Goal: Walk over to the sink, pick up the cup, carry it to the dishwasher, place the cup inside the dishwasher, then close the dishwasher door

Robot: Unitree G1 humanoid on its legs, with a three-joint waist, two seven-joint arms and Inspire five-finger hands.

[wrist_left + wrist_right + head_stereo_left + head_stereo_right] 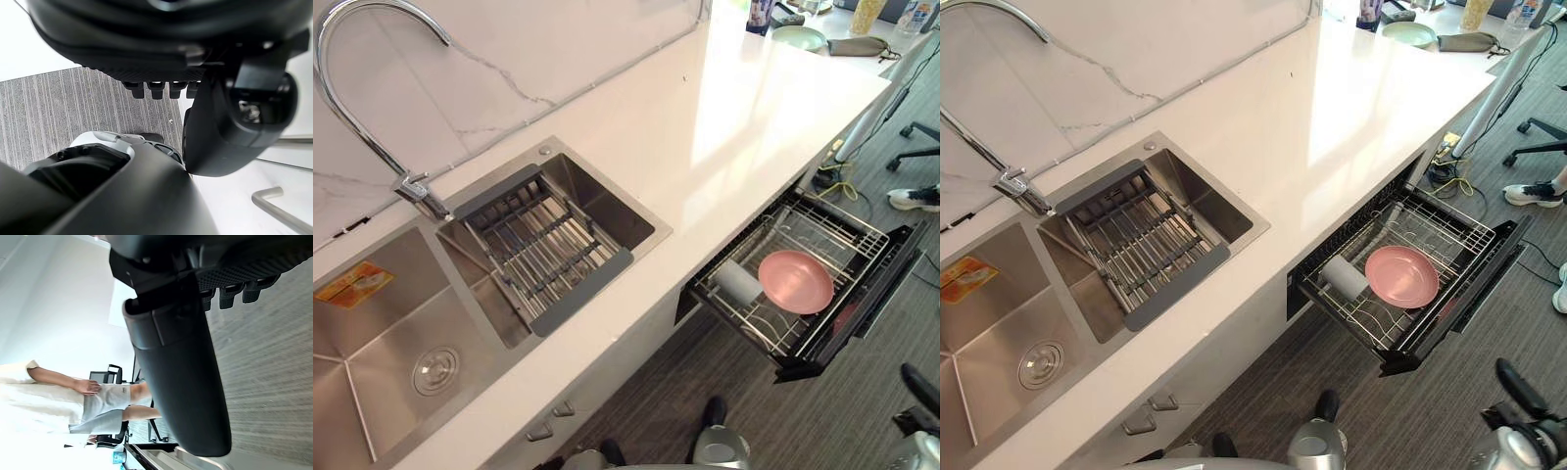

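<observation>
A white cup (736,281) lies on its side in the wire rack of the dishwasher (862,284), whose drawer stands pulled out below the counter to the right of the sink (372,323). A pink plate (795,281) rests right beside the cup in the same rack. My right hand (1521,388) hangs low at the right, off to the side of the drawer; in the right wrist view its thumb (181,382) and fingers (230,293) are relaxed and hold nothing. My left hand (161,88) hangs over the floor by the cabinet, relaxed and holding nothing.
A drain rack (543,240) sits in the sink's right basin under a curved faucet (372,127). A separate table beyond the white counter's far end carries a green plate (798,37) and clutter. A person (73,401) stands beyond; a shoe (914,198) and chair base (915,147) are past the drawer.
</observation>
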